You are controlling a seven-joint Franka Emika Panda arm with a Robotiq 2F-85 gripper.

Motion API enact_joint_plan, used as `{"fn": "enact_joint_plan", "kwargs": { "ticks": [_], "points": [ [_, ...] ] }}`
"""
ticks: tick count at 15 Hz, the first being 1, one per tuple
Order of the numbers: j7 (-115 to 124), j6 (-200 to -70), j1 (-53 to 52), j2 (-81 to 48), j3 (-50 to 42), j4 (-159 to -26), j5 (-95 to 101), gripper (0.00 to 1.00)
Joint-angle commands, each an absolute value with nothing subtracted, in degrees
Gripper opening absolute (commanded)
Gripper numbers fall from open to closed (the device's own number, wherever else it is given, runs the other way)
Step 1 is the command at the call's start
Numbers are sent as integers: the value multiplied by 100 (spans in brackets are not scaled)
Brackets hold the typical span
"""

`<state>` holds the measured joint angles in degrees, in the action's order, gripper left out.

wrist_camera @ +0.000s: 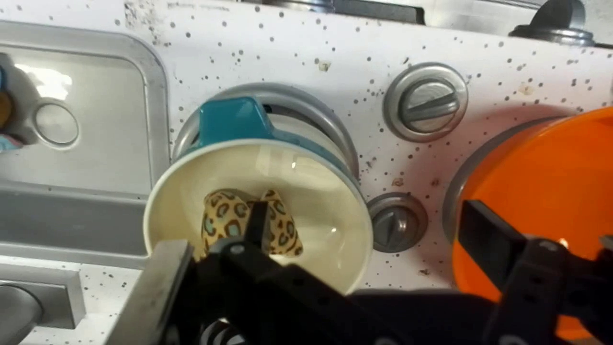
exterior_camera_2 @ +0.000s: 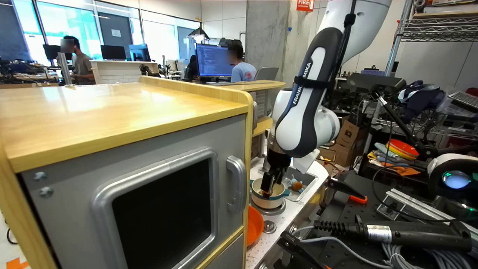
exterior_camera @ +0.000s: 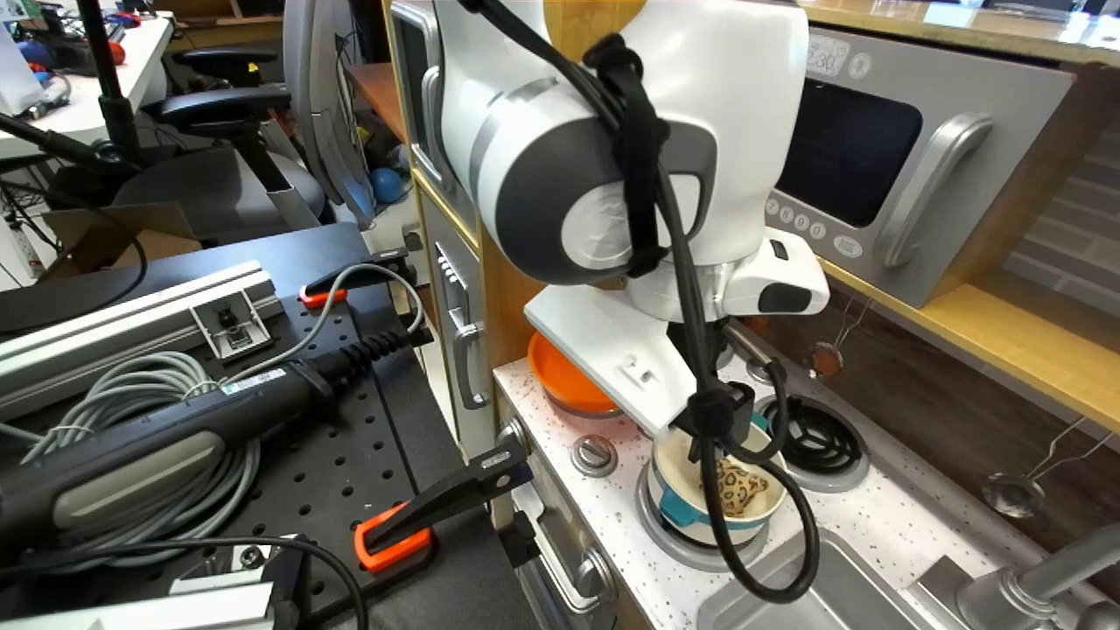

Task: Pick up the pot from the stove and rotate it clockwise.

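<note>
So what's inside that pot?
A spotted object, tan with dark leopard-like markings, lies in the pot. In the wrist view a gripper finger hides part of it. The pot's floor beneath it is covered, so I can't tell whether anything is under there.

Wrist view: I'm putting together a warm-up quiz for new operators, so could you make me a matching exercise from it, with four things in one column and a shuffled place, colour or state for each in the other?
Column one
1. pot
2. leopard-print item
3. bowl
4. gripper

Column two
A. open
B. orange
C. cream inside, with a teal handle
D. lying inside the pot

Right pairs: 1-C; 2-D; 3-B; 4-A
</note>
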<state>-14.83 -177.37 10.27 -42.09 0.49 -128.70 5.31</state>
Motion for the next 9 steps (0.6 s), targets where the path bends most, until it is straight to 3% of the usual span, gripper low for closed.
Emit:
{"fn": "enact_joint_plan", "kwargs": {
  "ticks": [1,9],
  "points": [
    [-1609,-17947,1415,-3322,169,-13843,719,100],
    [-2004,-16976,1800,-1636,154,-14736,711,100]
  ]
}}
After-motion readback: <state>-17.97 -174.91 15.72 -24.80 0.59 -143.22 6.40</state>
